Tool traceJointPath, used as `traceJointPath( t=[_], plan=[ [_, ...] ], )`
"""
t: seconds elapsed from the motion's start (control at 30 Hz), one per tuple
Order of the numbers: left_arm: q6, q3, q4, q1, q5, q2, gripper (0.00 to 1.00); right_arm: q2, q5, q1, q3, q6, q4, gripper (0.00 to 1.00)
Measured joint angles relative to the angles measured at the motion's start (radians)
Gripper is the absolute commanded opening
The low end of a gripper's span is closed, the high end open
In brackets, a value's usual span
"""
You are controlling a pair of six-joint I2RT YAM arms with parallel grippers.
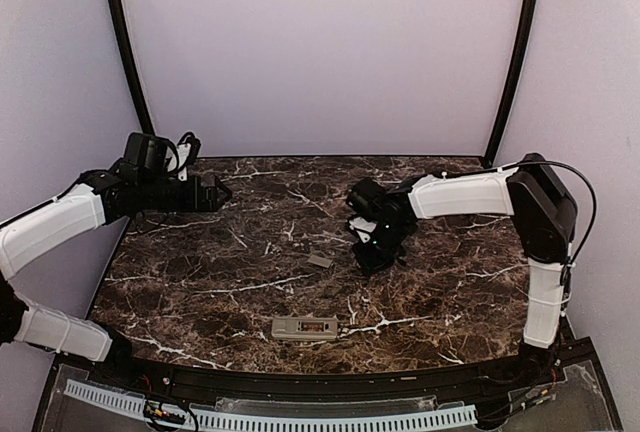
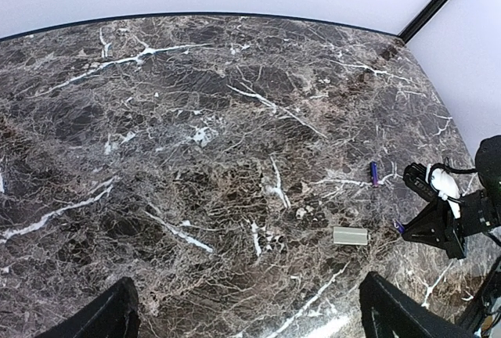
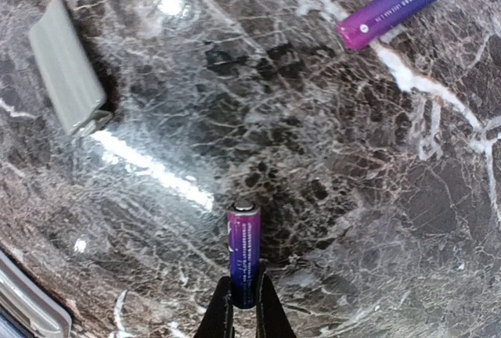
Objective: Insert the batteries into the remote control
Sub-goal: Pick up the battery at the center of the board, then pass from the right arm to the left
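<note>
The remote control (image 1: 304,328) lies near the table's front edge, grey-beige back up. My right gripper (image 3: 243,300) is shut on one blue-purple battery (image 3: 243,253), pinching its near end, so most of it sticks out past the fingertips. The other battery (image 3: 394,8) lies loose on the marble further off; it also shows as a small purple stick (image 2: 374,174) in the left wrist view. My right gripper (image 1: 375,252) hangs low over the table's middle. My left gripper (image 1: 215,192) is open with nothing in it, raised at the back left, its fingers (image 2: 117,314) wide apart.
A small flat grey cover piece (image 1: 319,260) lies on the marble just left of the right gripper, also seen in both wrist views (image 3: 67,66) (image 2: 350,235). The dark marble table (image 1: 200,282) is ringed by pale walls with black corner posts (image 1: 125,47).
</note>
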Motion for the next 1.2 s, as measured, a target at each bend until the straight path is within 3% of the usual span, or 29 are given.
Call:
traceJointPath(
  t=[0.3, 0.5, 0.77, 1.2],
  plan=[
    [-0.028, -0.101, 0.157, 0.001, 0.145, -0.149, 0.94, -0.087, -0.109, 0.003, -0.001, -0.104, 0.064, 0.00],
    [-0.187, -0.167, 0.341, -0.016, 0.317, -0.189, 0.98, -0.202, -0.214, 0.018, 0.007, -0.194, 0.141, 0.00],
    [-0.286, -0.172, 0.441, -0.195, 0.401, -0.141, 0.98, -0.256, -0.294, 0.100, 0.093, -0.303, 0.259, 0.00],
    [-0.320, -0.093, 0.465, -0.253, 0.439, -0.014, 0.73, -0.298, -0.323, 0.172, 0.116, -0.407, 0.342, 0.00]
  ],
)
